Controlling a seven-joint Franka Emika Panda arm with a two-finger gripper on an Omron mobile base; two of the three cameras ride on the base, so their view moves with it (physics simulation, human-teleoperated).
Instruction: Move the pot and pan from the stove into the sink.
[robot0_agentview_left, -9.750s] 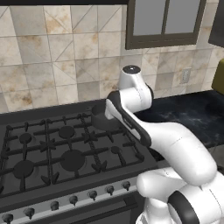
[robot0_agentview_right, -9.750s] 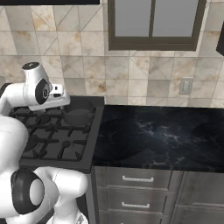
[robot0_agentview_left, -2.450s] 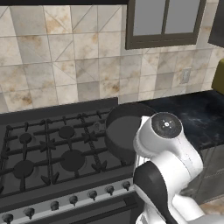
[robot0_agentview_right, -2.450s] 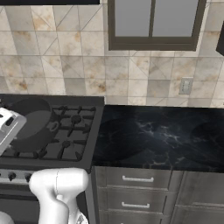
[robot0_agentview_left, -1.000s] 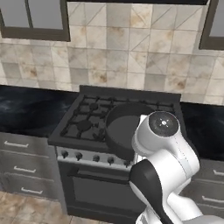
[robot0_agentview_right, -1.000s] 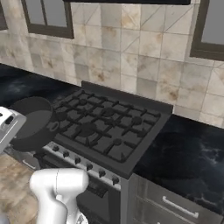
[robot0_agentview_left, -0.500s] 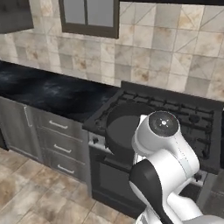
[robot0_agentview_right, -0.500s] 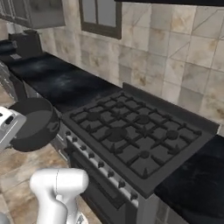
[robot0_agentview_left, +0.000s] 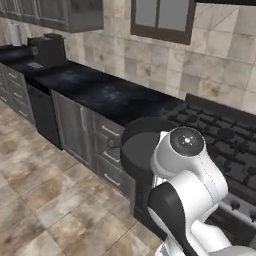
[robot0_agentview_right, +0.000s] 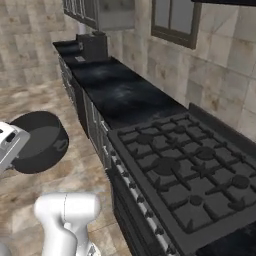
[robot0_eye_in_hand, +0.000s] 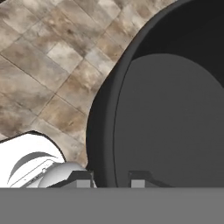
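The gripper (robot0_eye_in_hand: 108, 180) is clamped on the near rim of the pot (robot0_eye_in_hand: 166, 109), one fingertip outside the wall and one inside. The pot (robot0_agentview_right: 37, 142) hangs in the air above the tiled floor (robot0_agentview_right: 30, 100), off the stove (robot0_agentview_right: 195, 175). Beyond it the black counter (robot0_agentview_left: 95, 90) runs along the wall.

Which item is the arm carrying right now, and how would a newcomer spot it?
Start at the black gas stove with cast-iron grates, then look left past its front edge, out over the tiled floor. There the gripper clamps the rim of a deep, round, dark grey pot with a small loop handle, held in mid-air.
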